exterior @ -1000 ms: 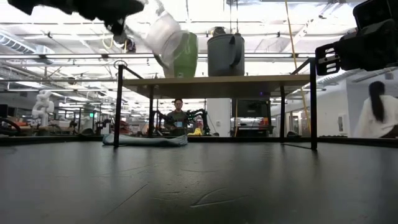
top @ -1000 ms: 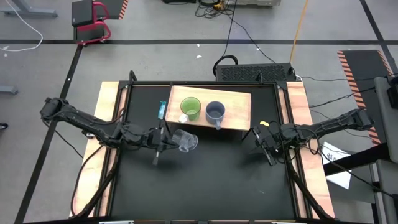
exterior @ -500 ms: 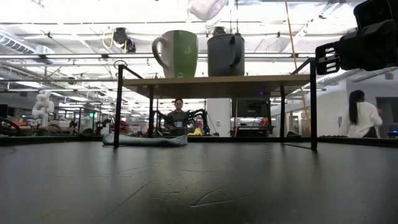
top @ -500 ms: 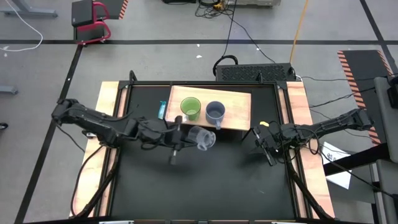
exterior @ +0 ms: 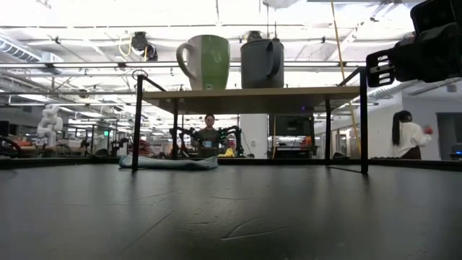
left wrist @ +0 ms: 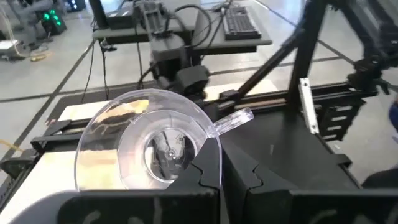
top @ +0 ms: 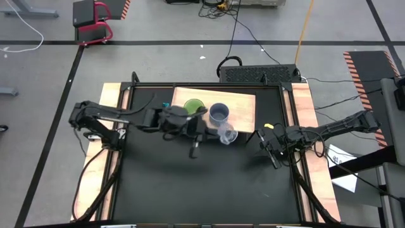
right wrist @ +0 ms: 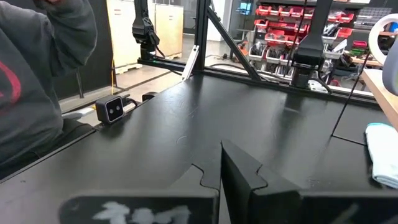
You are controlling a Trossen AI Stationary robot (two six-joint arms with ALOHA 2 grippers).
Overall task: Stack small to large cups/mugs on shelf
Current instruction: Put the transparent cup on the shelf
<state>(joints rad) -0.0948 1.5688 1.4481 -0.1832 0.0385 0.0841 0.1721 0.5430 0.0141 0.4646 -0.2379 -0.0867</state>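
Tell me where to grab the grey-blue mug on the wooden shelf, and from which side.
Grip the grey-blue ceramic mug by its rim wall, coming straight down from above: it stands upright and open-topped on the tan wooden shelf. Use the side facing the right gripper; the lime-green mug crowds the other, and the handle points toward the shelf's front edge.

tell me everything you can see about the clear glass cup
The clear glass cup is small, transparent and round, with a thick rim and a clear handle sticking out to one side. It looks empty. It is tipped on its side, its mouth facing the left wrist camera, with the left gripper shut on its rim. From above it hangs in the air at the shelf front edge, just in front of the grey-blue mug, touching neither, as far as can be seen.
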